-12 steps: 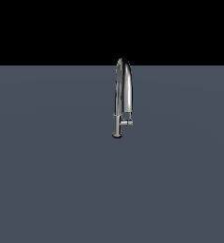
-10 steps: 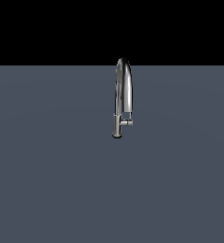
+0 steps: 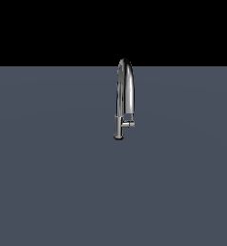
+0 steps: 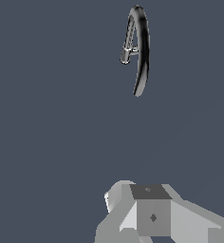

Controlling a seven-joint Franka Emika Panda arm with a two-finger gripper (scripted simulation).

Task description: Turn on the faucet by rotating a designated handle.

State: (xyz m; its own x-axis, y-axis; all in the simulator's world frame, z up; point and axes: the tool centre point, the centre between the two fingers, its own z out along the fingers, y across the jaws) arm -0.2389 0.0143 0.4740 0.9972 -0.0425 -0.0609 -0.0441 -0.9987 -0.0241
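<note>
**Faucet alone on worktop; tool well clear of it**

We start with the worktop (image 3: 53, 182), a flat, uniform slate-grey surface that fills the lower part of the exterior view beneath a black background.

The faucet (image 3: 125, 91) stands upright on it, slightly toward the exterior view's right of centre and well short of the worktop's far edge. We record it as tall, slim and shiny chrome: a high arched gooseneck spout rising above a thicker cylindrical lower body that ends in a small rounded base. In the wrist view the faucet (image 4: 138, 47) appears as a dark, glossy arc with bright highlights along its edges.

The handle (image 3: 129, 124) is a short, stubby chrome cylinder. It juts sideways from the lower body toward the exterior view's right, roughly level, and is far smaller than the spout. In the wrist view the handle (image 4: 131, 49) is only a small bright stub beside the arc; we cannot make out finer detail.

The tool (image 4: 149, 213) shows only in the wrist view, as blocky grey and white housing. Its fingertips are out of frame, so we cannot tell how far it is open. Nothing is seen in its hold. The faucet lies well apart from it, with bare worktop between.
</note>
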